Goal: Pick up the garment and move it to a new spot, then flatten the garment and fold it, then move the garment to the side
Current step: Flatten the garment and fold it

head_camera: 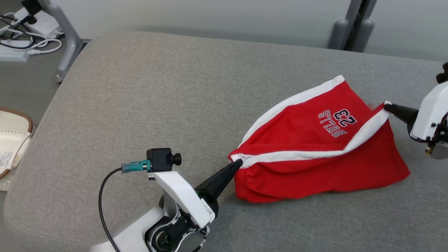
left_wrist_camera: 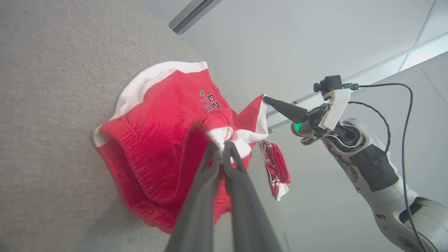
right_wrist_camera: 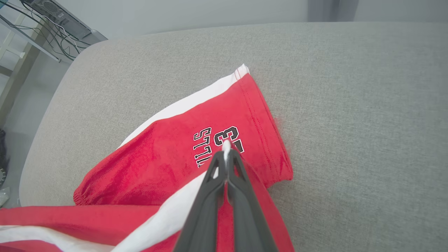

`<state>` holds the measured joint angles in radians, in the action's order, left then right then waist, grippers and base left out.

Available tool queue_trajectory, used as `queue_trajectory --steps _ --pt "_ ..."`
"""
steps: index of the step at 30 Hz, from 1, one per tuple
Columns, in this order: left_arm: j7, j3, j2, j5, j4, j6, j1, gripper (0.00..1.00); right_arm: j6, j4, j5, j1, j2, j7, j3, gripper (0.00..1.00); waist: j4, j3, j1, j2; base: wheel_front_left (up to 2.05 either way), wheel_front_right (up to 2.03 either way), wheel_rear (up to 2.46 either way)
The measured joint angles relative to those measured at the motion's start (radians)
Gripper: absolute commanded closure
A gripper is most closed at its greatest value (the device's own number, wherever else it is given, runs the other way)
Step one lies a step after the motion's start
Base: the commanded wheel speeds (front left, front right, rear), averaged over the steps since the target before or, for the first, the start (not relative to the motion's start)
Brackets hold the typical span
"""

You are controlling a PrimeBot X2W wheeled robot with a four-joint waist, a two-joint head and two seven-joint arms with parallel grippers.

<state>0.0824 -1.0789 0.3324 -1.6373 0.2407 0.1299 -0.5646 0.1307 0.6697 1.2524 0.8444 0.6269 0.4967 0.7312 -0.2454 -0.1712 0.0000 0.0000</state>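
Note:
The garment [head_camera: 308, 147] is a pair of red shorts with white side stripes and "BULLS 23" lettering, lying on the grey cushioned surface [head_camera: 157, 98] at the right. My left gripper [head_camera: 239, 162] is shut on the waistband corner at the garment's near left end; the left wrist view shows its fingers [left_wrist_camera: 210, 164] pinching the white edge of the garment [left_wrist_camera: 157, 140]. My right gripper [head_camera: 386, 107] is shut on the white stripe at the garment's far right corner and holds it raised. In the right wrist view its fingertips [right_wrist_camera: 226, 155] clamp white cloth above the garment [right_wrist_camera: 182, 154].
The grey surface's rounded left edge [head_camera: 38, 140] drops to the floor, where a white basket [head_camera: 12, 140] sits. Cables and a power strip [head_camera: 21, 31] lie at the far left beside a grey frame leg [head_camera: 70, 42]. Grey posts [head_camera: 350, 31] stand behind.

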Motion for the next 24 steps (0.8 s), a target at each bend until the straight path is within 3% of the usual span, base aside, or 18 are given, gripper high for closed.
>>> queue_trajectory --steps 11,24 --pt "-0.015 0.061 -0.09 0.018 0.086 0.0 -0.032 1.0 0.0 0.113 -0.037 0.152 -0.033 -0.021 0.018 1.0 -0.044 -0.092 0.0 0.0 0.0 0.0 0.0" --pt "0.039 0.125 -0.188 0.045 0.167 0.0 -0.079 1.0 0.0 0.228 -0.101 0.299 -0.069 -0.078 0.076 1.0 -0.118 -0.188 0.0 0.0 0.0 0.0 0.0"
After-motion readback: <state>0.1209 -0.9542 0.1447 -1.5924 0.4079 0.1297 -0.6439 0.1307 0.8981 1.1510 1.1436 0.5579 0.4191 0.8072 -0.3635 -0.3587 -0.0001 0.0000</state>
